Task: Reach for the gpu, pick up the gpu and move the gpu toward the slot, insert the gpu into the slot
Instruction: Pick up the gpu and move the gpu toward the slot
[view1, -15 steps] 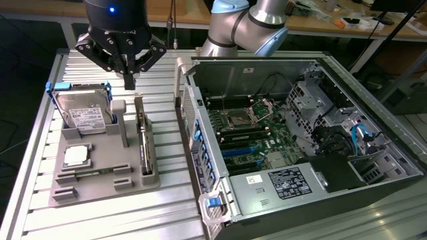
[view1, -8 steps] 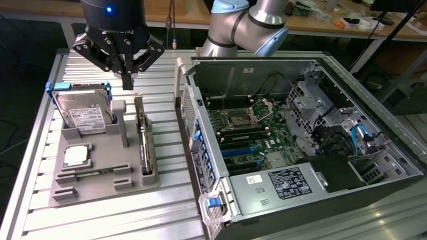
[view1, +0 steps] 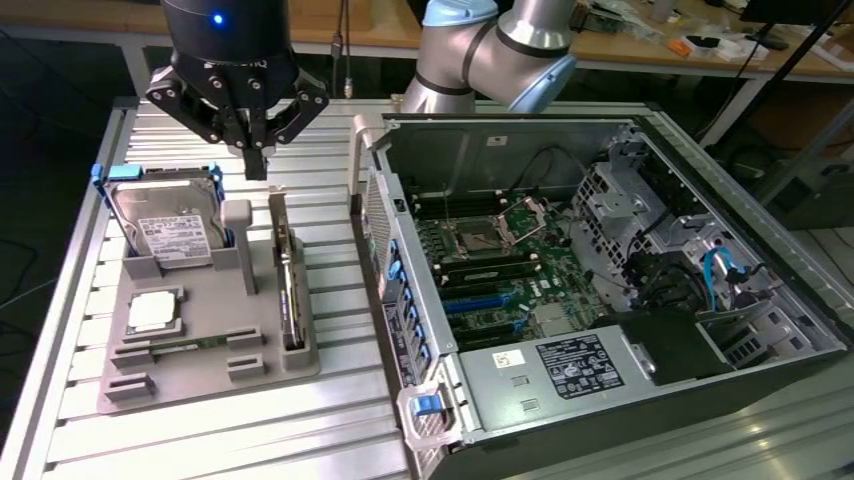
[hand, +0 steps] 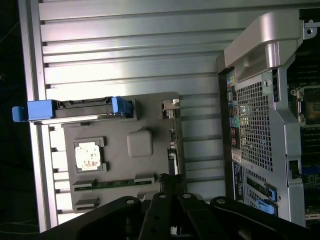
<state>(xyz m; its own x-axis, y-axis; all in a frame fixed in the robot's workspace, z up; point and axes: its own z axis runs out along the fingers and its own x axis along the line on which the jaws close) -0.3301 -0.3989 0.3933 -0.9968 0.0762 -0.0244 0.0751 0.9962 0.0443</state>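
The gpu (view1: 284, 275) is a thin dark card standing on edge in the right-hand groove of a grey fixture tray (view1: 200, 375). In the wrist view the gpu (hand: 173, 145) runs away from the fingers, its silvery bracket at the far end. My gripper (view1: 254, 165) hangs high above the tray, over the card and apart from it, fingers shut together on nothing. The wrist view has the gripper (hand: 170, 181) over the card's near end. The bright-blue slot (view1: 478, 303) lies on the green motherboard inside the open computer case (view1: 694, 370).
A silver hard drive (view1: 167, 228) with blue side tabs stands in the tray, beside a square processor chip (view1: 154, 310) and a memory stick (view1: 187, 346). The case wall (hand: 260, 100) rises close beside the tray. A ribbed metal table (view1: 200, 440) carries everything.
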